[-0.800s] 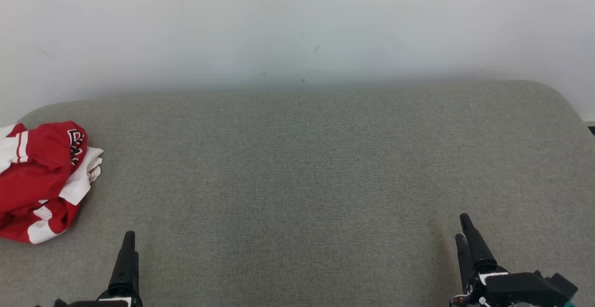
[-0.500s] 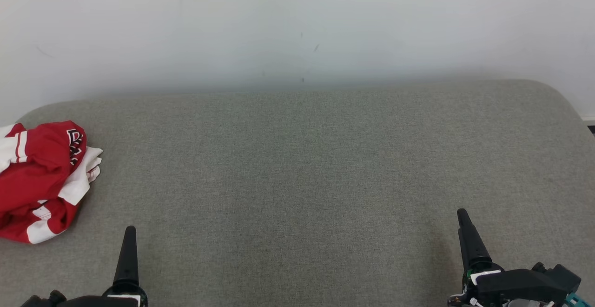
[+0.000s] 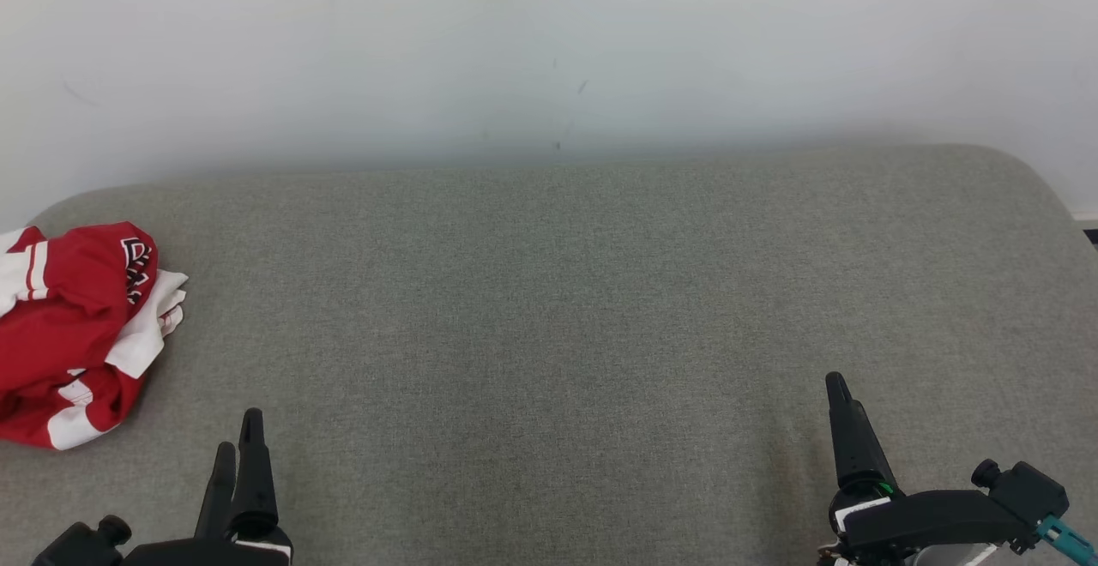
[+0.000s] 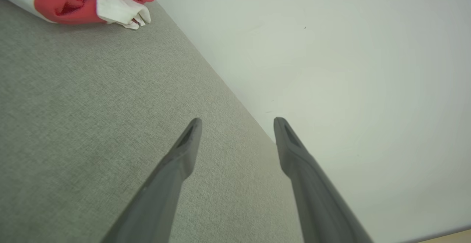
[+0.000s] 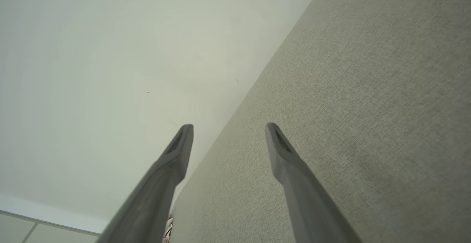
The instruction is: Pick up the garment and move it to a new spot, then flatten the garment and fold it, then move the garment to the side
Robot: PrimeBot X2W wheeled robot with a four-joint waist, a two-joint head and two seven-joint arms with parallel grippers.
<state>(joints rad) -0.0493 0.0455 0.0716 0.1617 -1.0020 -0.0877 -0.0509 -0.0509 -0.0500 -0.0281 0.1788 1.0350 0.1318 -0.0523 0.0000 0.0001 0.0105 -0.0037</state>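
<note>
Red-and-white garment (image 3: 73,334) unmoved; left gripper (image 4: 237,119) and right gripper (image 5: 229,126) wide apart, now slightly higher.

Sparse indoor workspace, lab-like; grey fabric-topped surface (image 3: 600,309) set against plain scuffed white wall (image 3: 549,43)

1. The left pincer (image 3: 239,431) sits near left, fingers spread wide and pointing far, holding nothing.
2. The right pincer (image 3: 837,390) sits near right, turned on its side, fingers likewise wide apart, holding nothing.
</note>
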